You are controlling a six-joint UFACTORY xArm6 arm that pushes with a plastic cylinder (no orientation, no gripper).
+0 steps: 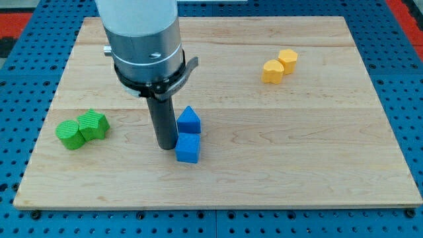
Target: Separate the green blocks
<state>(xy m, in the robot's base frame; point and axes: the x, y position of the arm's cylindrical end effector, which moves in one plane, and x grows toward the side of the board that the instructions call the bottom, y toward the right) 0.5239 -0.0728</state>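
Two green blocks (82,129) sit pressed together near the wooden board's (297,152) left edge, a little below its middle height. You can see that the one toward the view's left is a rounded, cylinder-like piece (69,134), and the one touching it on the right is a ribbed, star-like piece (94,125); they are in contact, not apart.

Look from that green pair toward the view's right and you find my tip (166,147), the lower end of the dark rod, resting on the board well apart from the greens. You have no fingers to check on this arm: it ends only in the rod.

Just right of my tip, farther still from the green pair, stand two blue blocks. The lower one is a blue cube (188,149), just beside the tip or touching it, you cannot tell which. The upper one is a blue pointed-top block (189,121), touching the cube from above.

Far from the green pair, near the board's upper right, two yellow blocks (279,66) lie touching each other.
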